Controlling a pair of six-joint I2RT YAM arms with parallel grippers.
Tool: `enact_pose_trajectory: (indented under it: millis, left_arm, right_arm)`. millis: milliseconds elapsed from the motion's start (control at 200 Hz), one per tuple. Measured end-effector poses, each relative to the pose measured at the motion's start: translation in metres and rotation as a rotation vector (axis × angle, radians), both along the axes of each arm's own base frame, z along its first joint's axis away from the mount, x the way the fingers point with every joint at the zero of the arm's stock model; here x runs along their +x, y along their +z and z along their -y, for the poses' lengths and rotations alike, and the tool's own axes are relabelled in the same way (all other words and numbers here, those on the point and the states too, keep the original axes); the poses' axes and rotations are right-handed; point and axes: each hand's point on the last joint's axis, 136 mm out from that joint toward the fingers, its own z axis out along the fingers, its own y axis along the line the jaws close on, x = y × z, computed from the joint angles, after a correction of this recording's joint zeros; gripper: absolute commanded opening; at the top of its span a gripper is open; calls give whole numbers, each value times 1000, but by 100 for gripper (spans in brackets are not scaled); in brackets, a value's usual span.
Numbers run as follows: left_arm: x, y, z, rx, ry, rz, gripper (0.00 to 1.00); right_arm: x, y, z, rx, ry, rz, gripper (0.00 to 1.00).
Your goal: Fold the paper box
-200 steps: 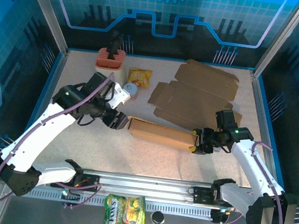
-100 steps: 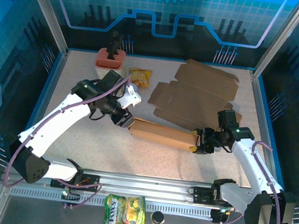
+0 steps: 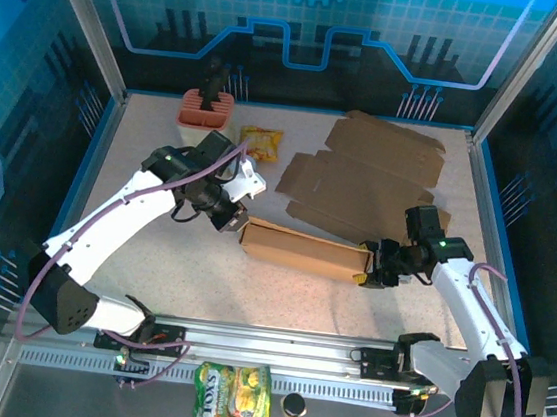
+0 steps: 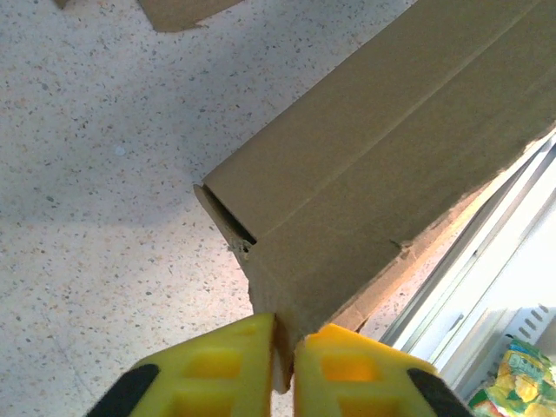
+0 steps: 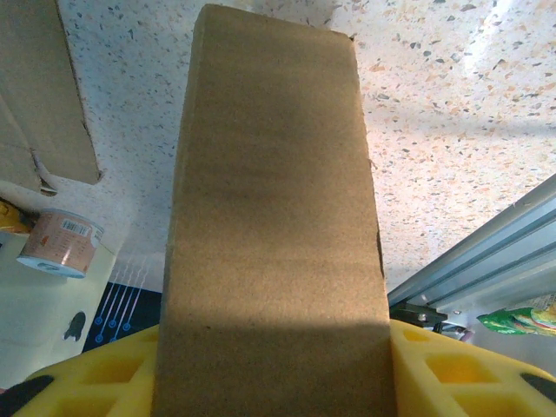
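Your desk (image 3: pixel 279 294) is a pale speckled surface inside a blue-lit enclosure with aluminium posts. The paper box (image 3: pixel 304 252) lies near the middle of it as a long, narrow brown sleeve, running left to right and angled slightly down toward the right.

Left end effector (image 3: pixel 235 219): it sits at the left end of the paper box. In the left wrist view its yellow fingers (image 4: pixel 217 369) are drawn almost together, with a thin cardboard edge at the box's corner pinched in the narrow slit between them — a closed grip on that edge.

Right end effector (image 3: pixel 367 269): it sits at the right end of the paper box. In the right wrist view the box's full width fills the space between its yellow fingers (image 5: pixel 469 369), which sit against both sides — partly open, clamped across the box.

Other items noted:
- Flat cardboard sheets (image 3: pixel 362 178) lie behind the box, toward the far right.
- A yellow snack bag (image 3: pixel 260 143) lies just left of centre, with an orange holder (image 3: pixel 205 108) beside it at the back edge.
- A can (image 5: pixel 57 246) stands upright.
- A second snack bag (image 3: pixel 231 411) lies in front of the rail (image 3: pixel 273 344).
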Motion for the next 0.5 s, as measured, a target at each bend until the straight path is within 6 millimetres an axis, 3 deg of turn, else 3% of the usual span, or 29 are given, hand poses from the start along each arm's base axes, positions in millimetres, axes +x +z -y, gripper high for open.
enact_pose_trajectory:
  millis: [500]
  left_arm:
    - [-3, -6, 8, -14, 203, -167, 3]
  right_arm:
    - [0, -5, 3, -19, -7, 0, 42]
